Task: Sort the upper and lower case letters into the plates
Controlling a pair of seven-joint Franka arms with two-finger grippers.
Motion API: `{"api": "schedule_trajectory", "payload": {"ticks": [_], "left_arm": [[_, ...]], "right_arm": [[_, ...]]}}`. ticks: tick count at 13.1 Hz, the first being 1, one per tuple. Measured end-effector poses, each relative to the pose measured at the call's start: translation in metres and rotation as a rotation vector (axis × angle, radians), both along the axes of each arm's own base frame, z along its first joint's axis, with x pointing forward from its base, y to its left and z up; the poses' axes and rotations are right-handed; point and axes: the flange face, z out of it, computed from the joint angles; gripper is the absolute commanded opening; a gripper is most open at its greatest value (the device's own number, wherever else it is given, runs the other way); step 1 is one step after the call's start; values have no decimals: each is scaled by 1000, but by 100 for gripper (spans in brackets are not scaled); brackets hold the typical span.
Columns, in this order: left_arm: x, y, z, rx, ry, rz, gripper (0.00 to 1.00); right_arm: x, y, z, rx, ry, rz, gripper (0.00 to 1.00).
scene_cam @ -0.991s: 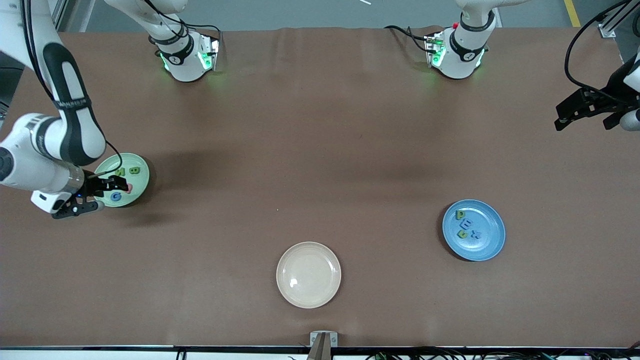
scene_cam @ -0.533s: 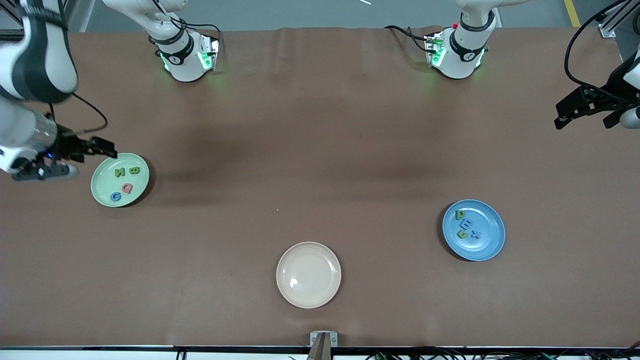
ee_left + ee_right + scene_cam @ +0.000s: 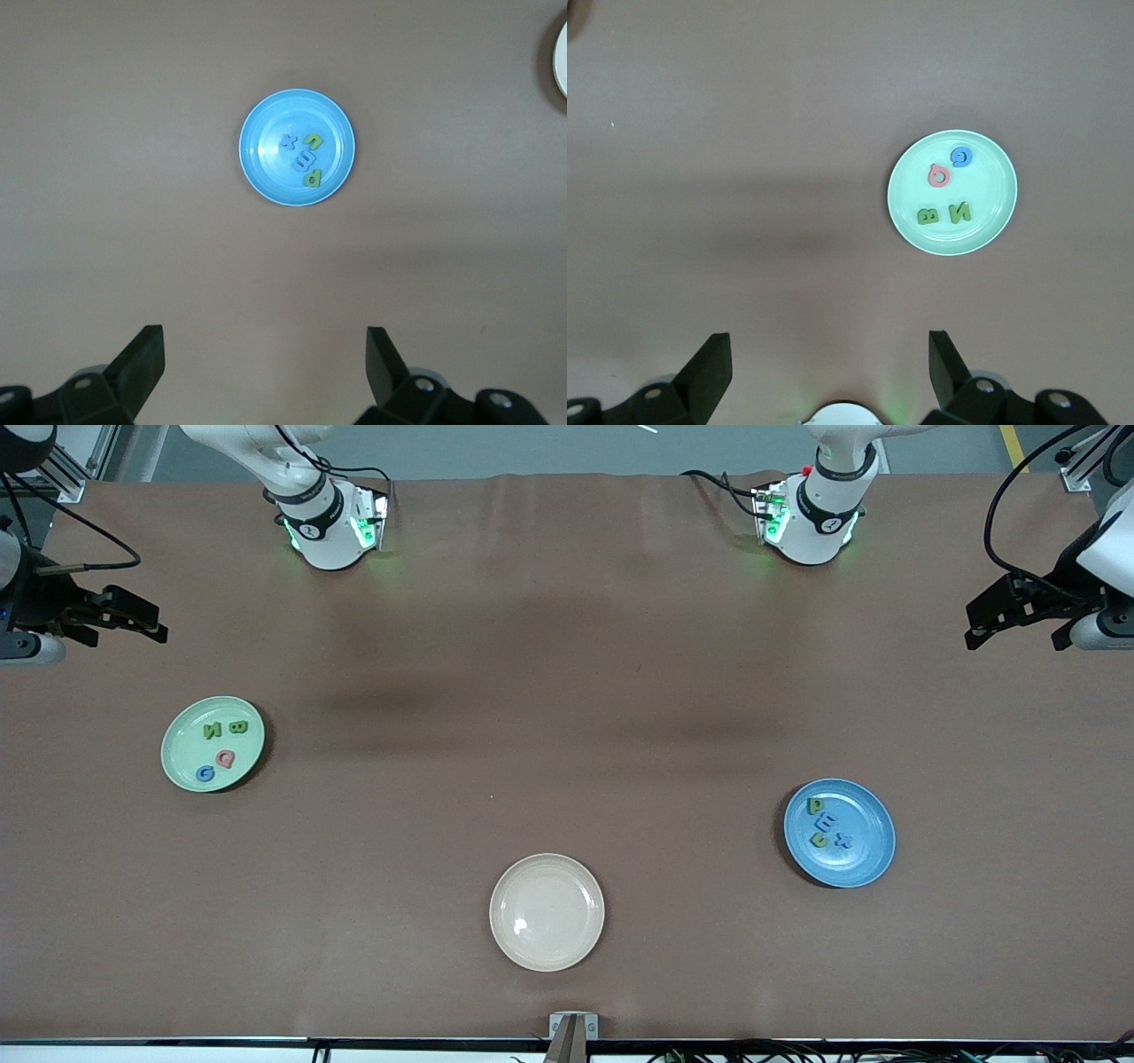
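Observation:
The mint green plate (image 3: 177,755) lies toward the right arm's end of the table and holds several letters: a green N (image 3: 212,731), a green B (image 3: 238,726), a pink letter (image 3: 227,759) and a blue G (image 3: 205,773). The blue plate (image 3: 866,859) lies toward the left arm's end with several green and blue letters (image 3: 828,824) in it. My right gripper (image 3: 152,624) hangs open and empty high over the table's edge, away from the green plate (image 3: 994,202). My left gripper (image 3: 972,627) is also open and empty, high over its own end, with the blue plate (image 3: 266,168) well below it.
A cream-beige plate (image 3: 547,911) with nothing in it sits nearest the front camera, midway between the two plates. Both arm bases (image 3: 328,522) (image 3: 811,518) stand at the table's back edge. Bare brown tabletop (image 3: 567,717) stretches between the plates.
My right gripper has lifted off the green plate and drawn back toward the table's end, leaving the pink letter in the plate. The left gripper has shifted slightly.

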Motion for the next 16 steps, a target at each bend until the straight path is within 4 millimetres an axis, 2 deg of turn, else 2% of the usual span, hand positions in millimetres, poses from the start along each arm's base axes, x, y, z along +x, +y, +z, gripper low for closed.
{"api": "schedule_trajectory", "payload": {"ticks": [2,4,6,10,16], "left_arm": [[-1,4,1,0,4,7,100],[-1,5,0,0,7,9,100],[2,5,-4,-1,14,9,100],[2,1,-6,-1,19,2,100],[0,-7,-7,-18,30,12,100]], "right_arm": [[4,10,19,-6,-39,-19,99],[11,10,48,-13,-102,-22,99],[25,9,61,-22,-135,-26,99],[49,6,55,-29,-133,-37,100],[49,0,58,-31,-138,-52,100]]}}
